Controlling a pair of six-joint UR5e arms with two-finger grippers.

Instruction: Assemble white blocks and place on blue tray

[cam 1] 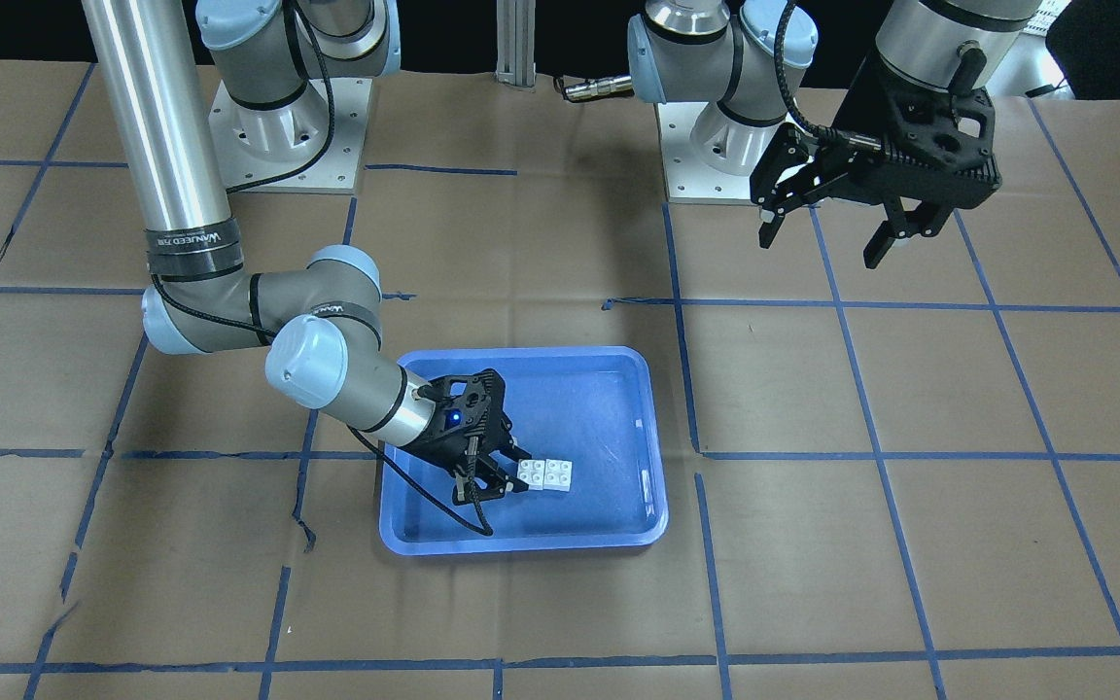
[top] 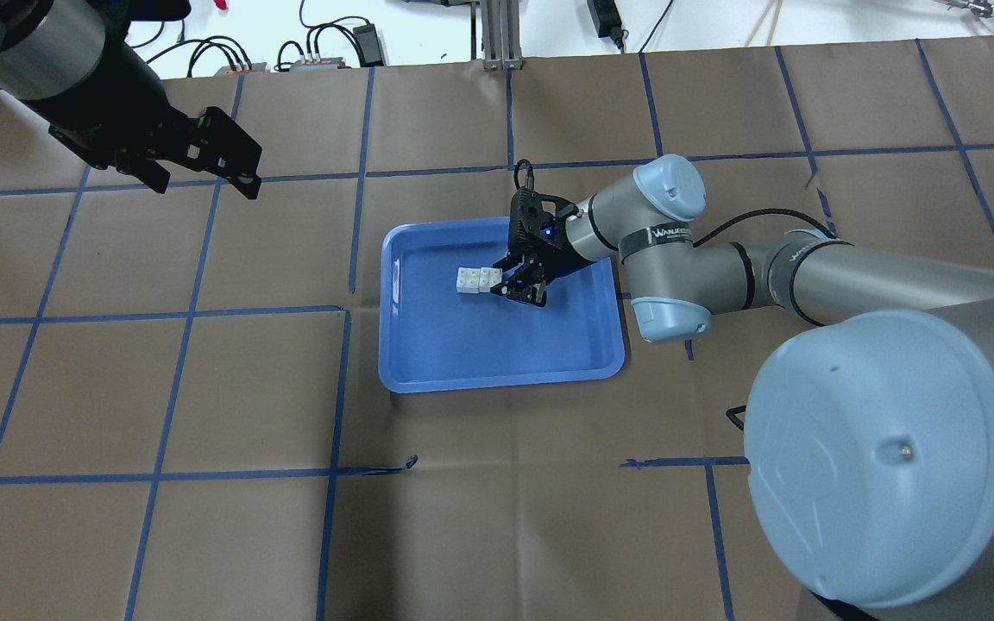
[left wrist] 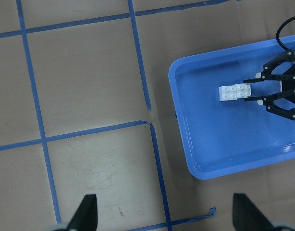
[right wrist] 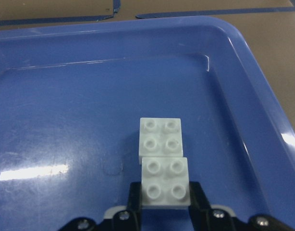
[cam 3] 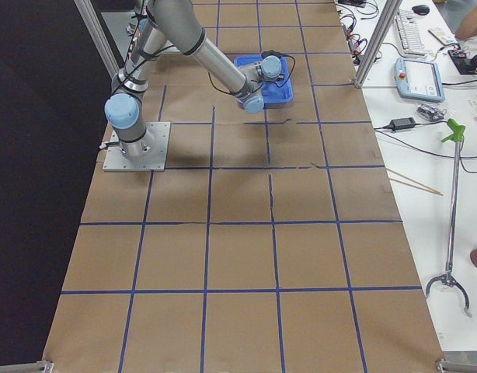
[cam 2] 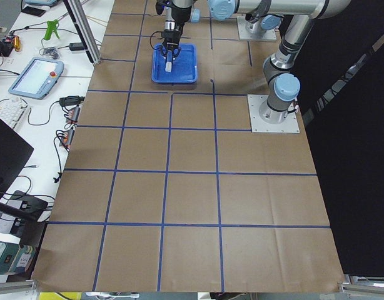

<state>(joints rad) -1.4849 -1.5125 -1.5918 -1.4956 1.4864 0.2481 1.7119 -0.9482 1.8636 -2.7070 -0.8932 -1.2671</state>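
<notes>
Two white blocks (cam 1: 545, 473) lie side by side and touching on the floor of the blue tray (cam 1: 589, 408). My right gripper (cam 1: 518, 473) reaches low into the tray. In the right wrist view its fingers (right wrist: 134, 195) press both sides of the near white block (right wrist: 165, 182), with the far block (right wrist: 160, 138) just beyond it. The blocks (top: 478, 280), the tray (top: 497, 354) and the right gripper (top: 504, 285) also show from overhead. My left gripper (cam 1: 827, 228) hangs open and empty, high and well away from the tray (left wrist: 224, 144).
The table is covered in brown paper with a blue tape grid. The two arm bases (cam 1: 288, 126) (cam 1: 716, 146) stand at the robot's edge. A bench with a teach pendant (cam 2: 35, 75) and cables runs along the far side.
</notes>
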